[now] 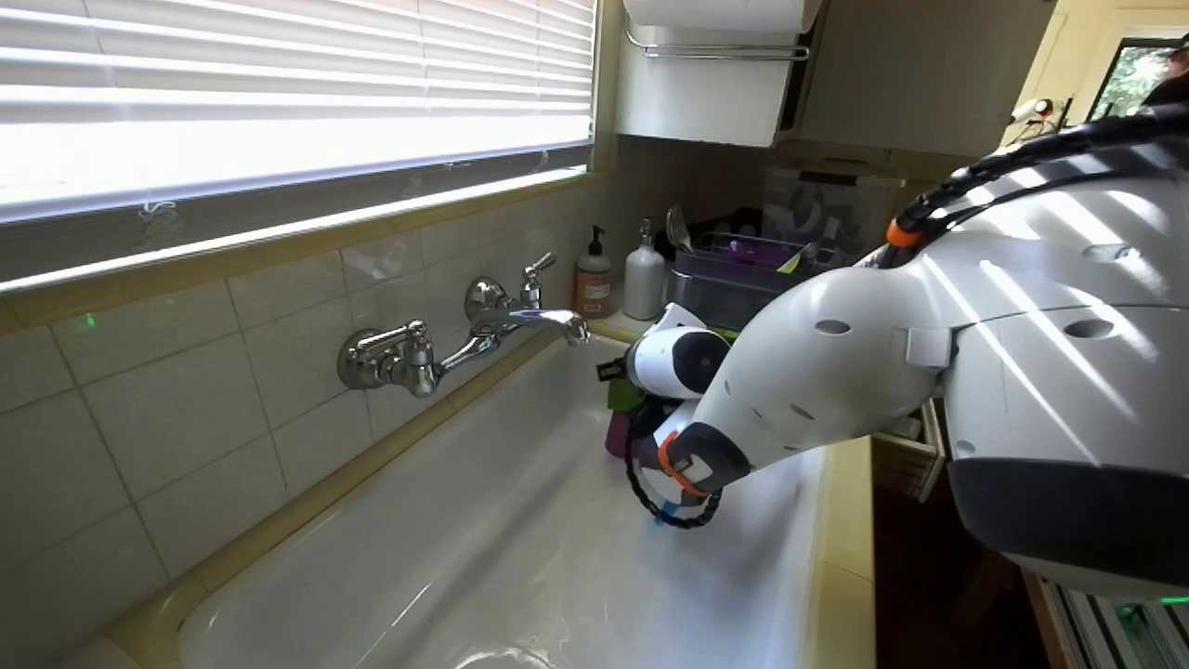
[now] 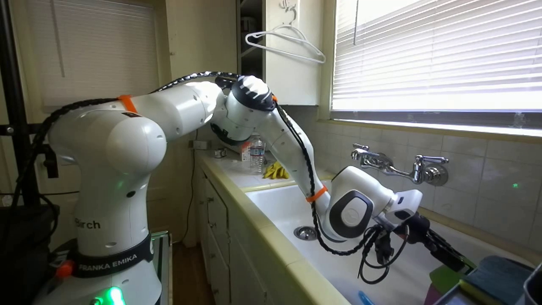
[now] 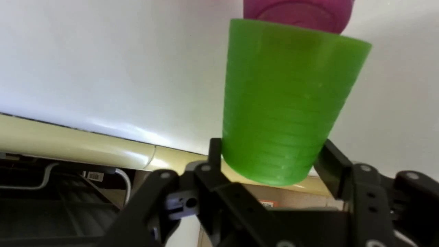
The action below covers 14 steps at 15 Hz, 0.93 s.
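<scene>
In the wrist view a translucent green cup [image 3: 284,103] stands between the fingers of my gripper [image 3: 271,145], its narrow end toward the palm and its wide rim away. Both fingertips touch its sides, so the gripper is shut on it. Just beyond the rim is a magenta cup [image 3: 301,12], partly covered by the green one; whether the two touch I cannot tell. In both exterior views the green cup [image 2: 445,277] is low inside the white sink [image 1: 520,557], with the magenta cup [image 1: 616,437] below it. The arm hides part of both cups.
A chrome faucet [image 1: 534,321] juts over the sink from the tiled wall. Two soap bottles [image 1: 643,279] and a grey dish rack [image 1: 725,288] crowd the sink's far end. A blue object [image 2: 365,298] lies in the basin. Yellow gloves [image 2: 276,170] rest on the opposite counter.
</scene>
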Motion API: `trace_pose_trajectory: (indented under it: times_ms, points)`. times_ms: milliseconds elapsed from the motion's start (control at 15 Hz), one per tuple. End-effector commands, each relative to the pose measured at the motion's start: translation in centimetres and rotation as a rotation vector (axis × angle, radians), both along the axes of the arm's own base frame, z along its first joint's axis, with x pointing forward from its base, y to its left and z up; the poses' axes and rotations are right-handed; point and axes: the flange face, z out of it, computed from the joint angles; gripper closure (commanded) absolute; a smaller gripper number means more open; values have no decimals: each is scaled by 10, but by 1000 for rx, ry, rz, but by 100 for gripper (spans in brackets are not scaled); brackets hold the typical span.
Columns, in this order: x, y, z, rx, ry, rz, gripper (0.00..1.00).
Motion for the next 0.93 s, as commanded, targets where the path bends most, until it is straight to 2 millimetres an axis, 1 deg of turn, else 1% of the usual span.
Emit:
trace_pose_trajectory:
  times_ms: [0, 467, 867]
  points:
    - [2, 7, -8, -45, -39, 15, 56]
    - [1, 11, -22, -77, -32, 34, 56]
    - [3, 17, -25, -96, -35, 65, 56]
